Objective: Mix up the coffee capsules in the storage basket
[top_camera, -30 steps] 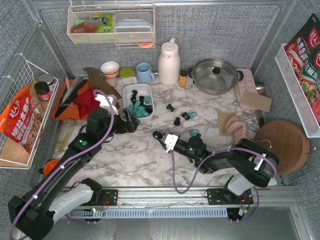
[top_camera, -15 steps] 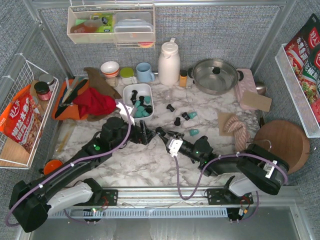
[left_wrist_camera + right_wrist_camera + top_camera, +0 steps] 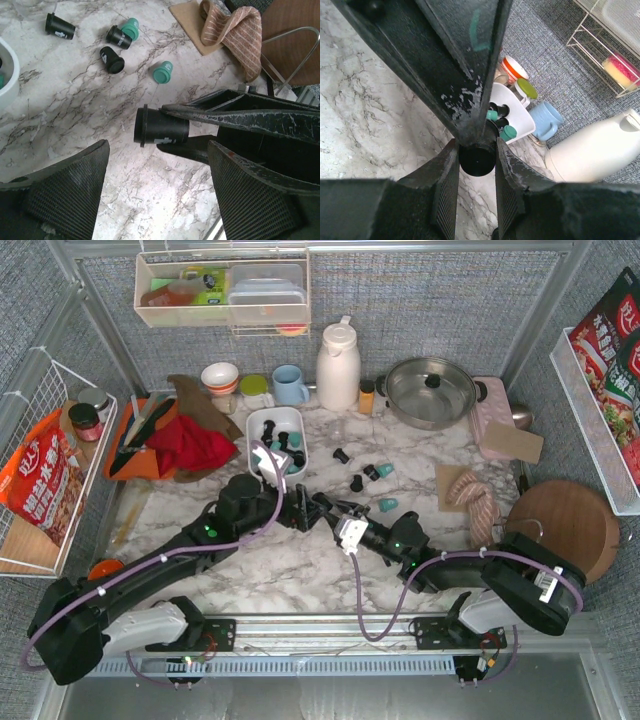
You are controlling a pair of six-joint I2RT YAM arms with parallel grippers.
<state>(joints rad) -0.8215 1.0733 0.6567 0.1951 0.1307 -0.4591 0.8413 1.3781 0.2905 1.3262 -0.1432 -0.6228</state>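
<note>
My right gripper (image 3: 323, 506) is shut on a black coffee capsule (image 3: 477, 158), held sideways well above the marble top; the capsule also shows in the left wrist view (image 3: 162, 132). My left gripper (image 3: 302, 508) is open and empty, its fingers (image 3: 70, 190) standing either side of the space just below that capsule without touching it. The white storage basket (image 3: 256, 428) behind them holds several teal and black capsules (image 3: 280, 452). Loose capsules lie to the right: black ones (image 3: 341, 454) (image 3: 355, 482), a black and teal pair (image 3: 377, 471) and a teal one (image 3: 387, 505).
A white thermos (image 3: 338, 365), blue mug (image 3: 290, 385), steel pot (image 3: 430, 390) and bowls line the back. A red cloth (image 3: 190, 448) on an orange tray lies left. A striped cloth (image 3: 472, 495) and round wooden board (image 3: 560, 530) lie right.
My left gripper has swung from beside the basket rightward to the middle of the table and now faces the right gripper. The right gripper has kept the black capsule and reached slightly forward.
</note>
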